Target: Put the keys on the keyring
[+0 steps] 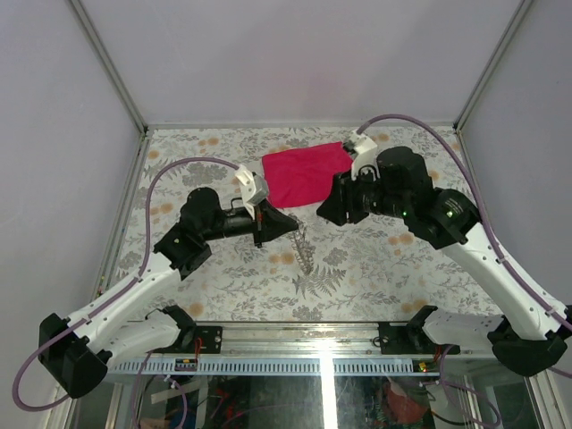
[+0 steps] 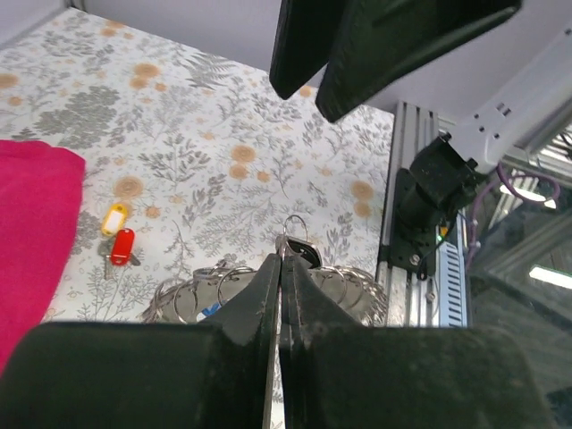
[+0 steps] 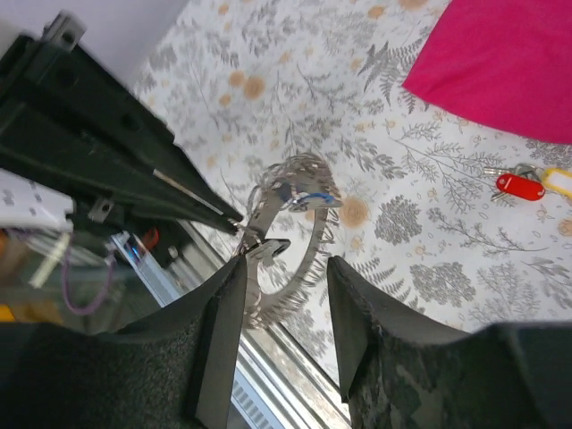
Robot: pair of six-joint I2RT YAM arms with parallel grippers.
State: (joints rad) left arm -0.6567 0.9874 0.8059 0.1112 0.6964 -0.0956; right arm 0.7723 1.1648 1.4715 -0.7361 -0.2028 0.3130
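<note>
Left gripper (image 2: 281, 264) clenched on the thin edge of the keyring (image 3: 299, 164), hanging just ahead of the released right gripper (image 3: 286, 277), keys (image 3: 518, 186) well apart on the table (image 3: 429, 241): could twist or slip from so narrow a pinch once pushed by a key.

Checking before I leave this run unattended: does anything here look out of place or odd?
The keys with red and yellow tags lie loose on the table beside the pink cloth, apart from the keyring, which the left pincer grips. That fits a job that is unfinished. Nothing looks spilled or damaged.
</note>
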